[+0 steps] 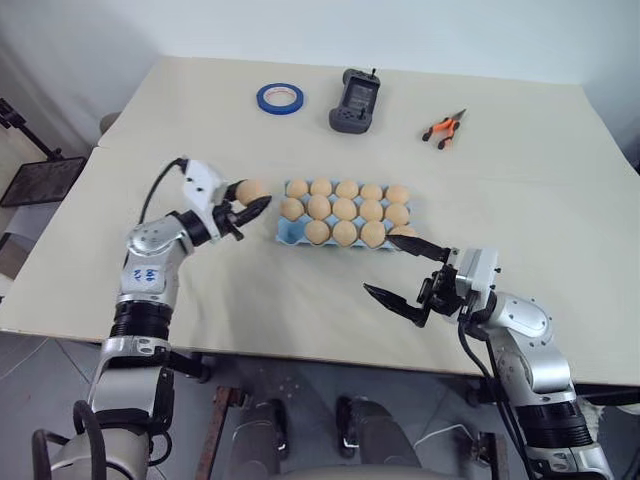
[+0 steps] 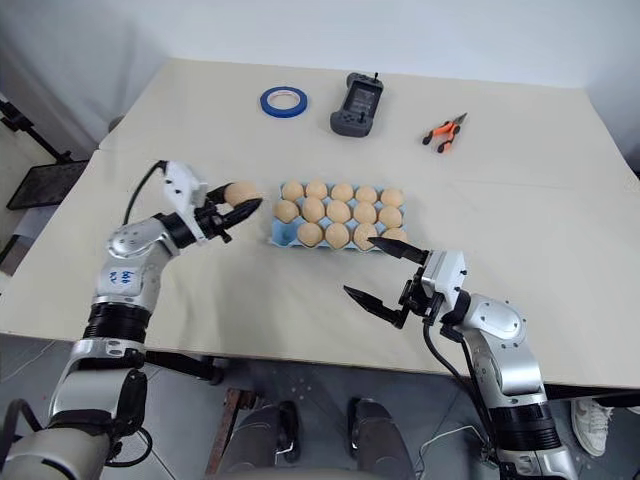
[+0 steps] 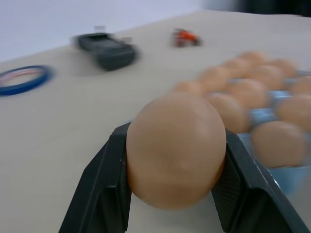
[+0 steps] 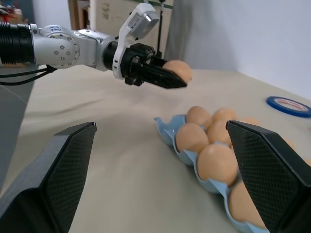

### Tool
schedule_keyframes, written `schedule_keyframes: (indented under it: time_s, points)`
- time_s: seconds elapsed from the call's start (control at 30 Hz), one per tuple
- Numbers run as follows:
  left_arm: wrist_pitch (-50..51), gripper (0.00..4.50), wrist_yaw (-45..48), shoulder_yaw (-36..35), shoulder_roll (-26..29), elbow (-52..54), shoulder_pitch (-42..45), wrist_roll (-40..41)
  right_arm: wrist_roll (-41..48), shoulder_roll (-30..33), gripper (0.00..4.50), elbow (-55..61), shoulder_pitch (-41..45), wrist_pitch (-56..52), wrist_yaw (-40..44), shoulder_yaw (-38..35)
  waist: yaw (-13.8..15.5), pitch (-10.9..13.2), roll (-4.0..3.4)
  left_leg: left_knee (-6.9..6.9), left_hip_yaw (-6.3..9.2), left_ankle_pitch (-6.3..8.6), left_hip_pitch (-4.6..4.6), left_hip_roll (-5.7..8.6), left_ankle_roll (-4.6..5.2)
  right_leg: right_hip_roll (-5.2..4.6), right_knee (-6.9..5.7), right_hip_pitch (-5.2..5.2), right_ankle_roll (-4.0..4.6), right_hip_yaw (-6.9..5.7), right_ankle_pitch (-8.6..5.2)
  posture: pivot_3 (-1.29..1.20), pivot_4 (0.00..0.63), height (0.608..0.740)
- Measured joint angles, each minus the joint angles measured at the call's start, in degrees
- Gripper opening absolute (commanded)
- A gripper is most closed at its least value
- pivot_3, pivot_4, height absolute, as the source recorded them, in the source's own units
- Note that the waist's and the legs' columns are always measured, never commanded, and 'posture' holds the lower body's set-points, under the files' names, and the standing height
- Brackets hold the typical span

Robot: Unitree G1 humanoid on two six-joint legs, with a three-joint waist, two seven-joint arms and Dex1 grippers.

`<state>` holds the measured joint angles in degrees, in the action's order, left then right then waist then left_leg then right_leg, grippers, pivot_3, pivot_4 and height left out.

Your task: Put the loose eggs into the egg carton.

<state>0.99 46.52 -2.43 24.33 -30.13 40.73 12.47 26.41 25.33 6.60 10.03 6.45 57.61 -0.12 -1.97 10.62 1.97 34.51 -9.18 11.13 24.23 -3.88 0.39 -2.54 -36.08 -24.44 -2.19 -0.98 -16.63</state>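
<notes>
Holding last egg (image 1: 252, 190) in L gripper (image 1: 250, 207), just left of near-full carton (image 1: 288, 231); R gripper (image 1: 407, 270) wide open, empty.

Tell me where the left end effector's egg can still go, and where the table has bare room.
One free cup: the light-blue moulded egg carton's near-left corner; every other cup is filled. Bare table lies left of the carton and along its near edge toward the open right end effector. The left end effector holds the pale tan egg.

The left gripper (image 1: 248, 208) reaches level toward the egg carton's (image 1: 290, 232) left end, fingers clamped on an egg (image 1: 252, 190). The right gripper (image 1: 407, 268) hovers near the carton's front right corner, jaws spread wide.
</notes>
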Motion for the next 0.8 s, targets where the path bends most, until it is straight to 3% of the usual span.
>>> schedule_keyframes:
  time_s: [0.03, 0.3, 0.5, 0.8]
  points:
    - [0.2, 1.85, 0.5, 0.7, -0.3, -0.2, 0.2, -0.2, 0.0, 0.0, 4.50, 0.0, 0.0, 0.0, -0.2, 0.0, -0.1, 0.0, 0.00, 0.03, 0.01, -0.01, 0.00, -0.03, 0.00, 0.03, -0.04, -0.01, 0.01, 0.00, -0.01, 0.00, 0.150, 0.740]
    - [0.2, 4.42, 4.6, 2.6, -0.5, -2.1, 1.4, -0.7, -0.7, -0.8, 4.50, 0.0, -0.9, 0.7, -1.3, 0.0, 0.1, 0.0, 0.00, 0.42, 0.08, 0.02, 0.02, -0.09, 0.02, 0.05, -0.31, 0.00, 0.07, -0.04, -0.04, 0.00, 0.150, 0.740]
    - [-0.5, 4.47, 5.1, 0.8, 4.4, -1.6, 0.3, -1.1, -1.1, -1.2, 4.50, 0.0, -1.6, 1.2, -1.4, -0.1, -0.2, 0.0, 0.00, 0.49, 0.08, 0.02, 0.00, -0.12, 0.03, 0.03, -0.43, 0.01, 0.08, -0.02, -0.05, 0.00, 0.150, 0.740]
    - [-2.4, 4.47, 16.0, -3.3, 16.8, 5.5, -12.7, 1.8, -0.5, 2.2, 4.50, -1.4, -2.9, 2.0, 0.9, -2.2, -0.4, 0.0, -0.02, 0.34, 0.09, 0.05, -0.01, -0.17, -0.01, -0.06, -0.41, -0.04, 0.77, -0.03, -0.44, 0.00, 0.150, 0.740]
